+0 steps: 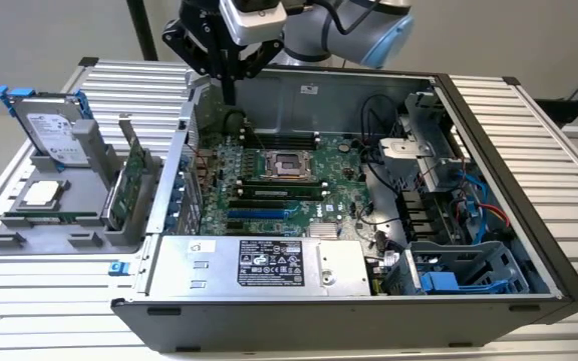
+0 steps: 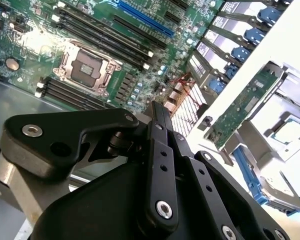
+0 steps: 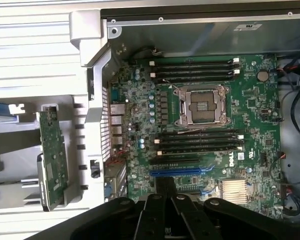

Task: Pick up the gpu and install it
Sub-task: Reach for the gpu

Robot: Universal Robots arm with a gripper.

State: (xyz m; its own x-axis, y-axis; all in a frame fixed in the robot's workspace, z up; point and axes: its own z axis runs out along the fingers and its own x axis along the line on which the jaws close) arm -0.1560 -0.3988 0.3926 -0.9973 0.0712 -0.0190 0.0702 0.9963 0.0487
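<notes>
Case (image 1: 349, 327) lies open on the table (image 1: 48, 316), one wall nearest the exterior camera. Just inside that wall sits the power supply (image 1: 259, 263), with a blue drive cage (image 1: 439, 282) toward the exterior view's right. Behind them the motherboard (image 1: 269, 188) lies flat, its socket (image 1: 291, 163) empty and a blue slot (image 1: 259, 214) bare; the first wrist view shows the same slot (image 3: 182, 171) with no card in it.

At the exterior view's left, outside the case, a grey holder (image 1: 68, 226) rests on the table. The gpu (image 1: 129, 188) stands on edge in it, just beside the case's side wall, green face showing in both wrist views (image 2: 240, 107) (image 3: 52, 150). Farther back in the holder a hard drive (image 1: 53, 128) leans upright in a blue frame.

Farthest off, the gripper (image 1: 229, 94) hangs above the case's far corner, well apart from the gpu. Its fingers are pressed together and hold nothing, as both wrist views show (image 2: 157, 107) (image 3: 165, 185).
</notes>
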